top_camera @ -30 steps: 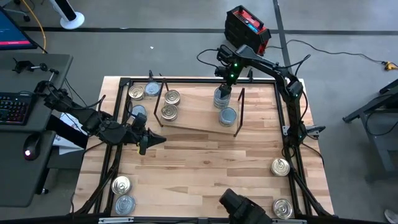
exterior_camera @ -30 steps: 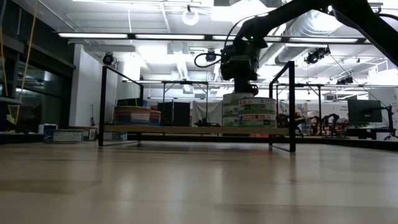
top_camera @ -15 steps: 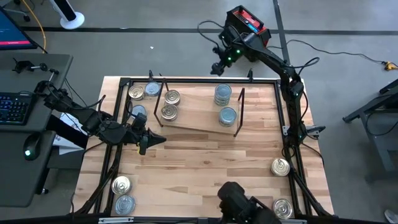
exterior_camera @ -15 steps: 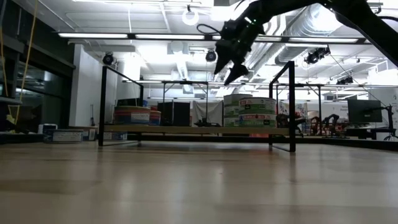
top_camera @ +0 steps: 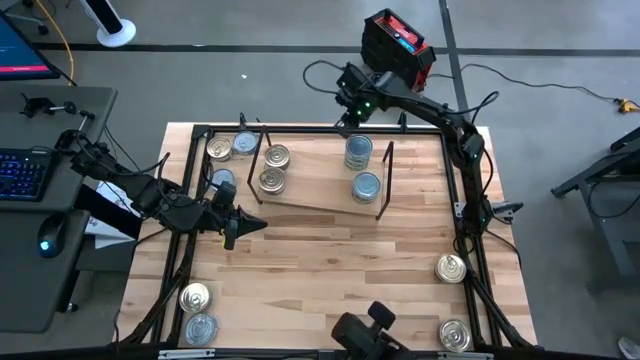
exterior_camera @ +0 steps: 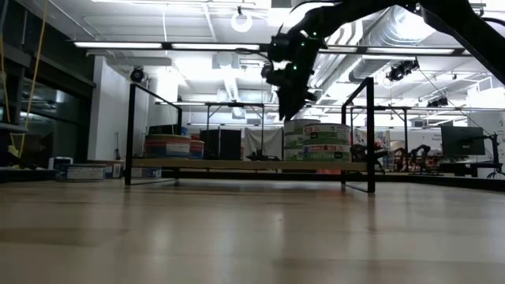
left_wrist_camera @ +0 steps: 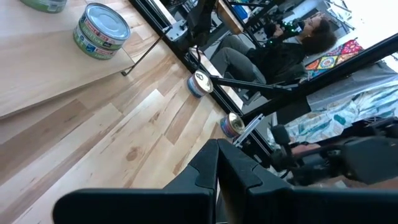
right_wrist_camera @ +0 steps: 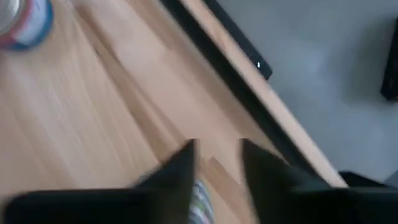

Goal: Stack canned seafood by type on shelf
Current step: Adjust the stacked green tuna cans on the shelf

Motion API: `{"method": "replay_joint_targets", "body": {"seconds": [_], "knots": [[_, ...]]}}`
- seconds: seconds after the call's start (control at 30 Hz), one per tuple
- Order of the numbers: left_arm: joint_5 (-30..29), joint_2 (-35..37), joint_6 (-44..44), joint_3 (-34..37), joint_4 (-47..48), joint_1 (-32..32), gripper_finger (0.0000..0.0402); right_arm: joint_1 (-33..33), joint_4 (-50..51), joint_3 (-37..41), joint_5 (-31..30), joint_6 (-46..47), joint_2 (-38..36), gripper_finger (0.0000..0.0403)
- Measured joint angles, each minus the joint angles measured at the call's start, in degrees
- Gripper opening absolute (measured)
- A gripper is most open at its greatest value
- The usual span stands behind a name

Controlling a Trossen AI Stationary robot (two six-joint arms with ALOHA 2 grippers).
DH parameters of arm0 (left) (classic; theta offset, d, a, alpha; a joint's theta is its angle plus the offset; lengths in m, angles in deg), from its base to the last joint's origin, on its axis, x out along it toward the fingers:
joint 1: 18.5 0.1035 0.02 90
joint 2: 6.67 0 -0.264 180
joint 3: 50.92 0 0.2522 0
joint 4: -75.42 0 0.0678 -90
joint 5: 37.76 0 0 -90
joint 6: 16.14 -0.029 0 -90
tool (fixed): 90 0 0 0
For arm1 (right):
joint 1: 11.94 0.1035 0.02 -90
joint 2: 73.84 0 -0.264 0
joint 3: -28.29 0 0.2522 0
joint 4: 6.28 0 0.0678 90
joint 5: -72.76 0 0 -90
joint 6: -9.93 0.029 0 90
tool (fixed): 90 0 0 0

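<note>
Shelf (top_camera: 320,195) sits in the far half of the desk (top_camera: 330,270), black uprights at both ends. On it: two gold-lid tins (top_camera: 275,168) at its left end, a silver-blue stack (top_camera: 358,153) at its far right, and a second silver-blue stack, two tins high, just in front of that stack. In the low view the stack (exterior_camera: 316,142) looks square, edges aligned.

Loose tins on the desk:
- gold and silver-blue pair at the far-left corner (top_camera: 230,147)
- one silver-blue by the left rail (top_camera: 222,179)
- gold plus silver-blue at the near-left corner (top_camera: 197,310)
- two gold near the right edge, one mid (top_camera: 451,267), one at the near-right corner (top_camera: 455,334)

Right tool (top_camera: 349,113) is in the air over the desk's far edge, just beyond the stack and clear of it. Fingers (right_wrist_camera: 186,163) stand apart with a narrow gap and nothing between them.

Left tool (top_camera: 238,226) hovers over the left part of the desk, in front of the shelf's left end. Fingers (left_wrist_camera: 208,171) pressed together, empty.

My read: the step is a nudge to the stack before the next pickup.
- Lift well clear of the right upright before swinging across.
- Spread the fingers fully before descending.
- Come down centred on the lid so the tin doesn't skate on the wood.
- Gold tins go with the left pair, silver-blue onto the right stack.
- Risk: clipping the stack when coming back in.
</note>
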Motion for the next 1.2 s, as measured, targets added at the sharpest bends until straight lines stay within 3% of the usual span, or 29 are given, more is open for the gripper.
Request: {"method": "replay_joint_targets", "body": {"seconds": [0.03,0.1,0.3,1.2], "knots": [[0.0,-0.02,0.0,0.0,0.0,-0.02,0.0,0.08,0.53,0.59,-0.35,0.05,0.01,0.0057],[-0.02,-0.01,-0.05,0.0,0.0,-0.02,0.0,0.17,1.4,1.52,-0.32,1.48,0.04,0.0021],[-0.22,-0.01,-1.5,0.0,0.0,-0.02,0.0,1.09,3.17,2.54,0.01,2.86,0.04,0.0005],[-0.28,-0.02,-2.74,0.0,0.0,0.0,0.0,3.19,10.03,2.47,3.03,4.91,0.02,0.0]]}}
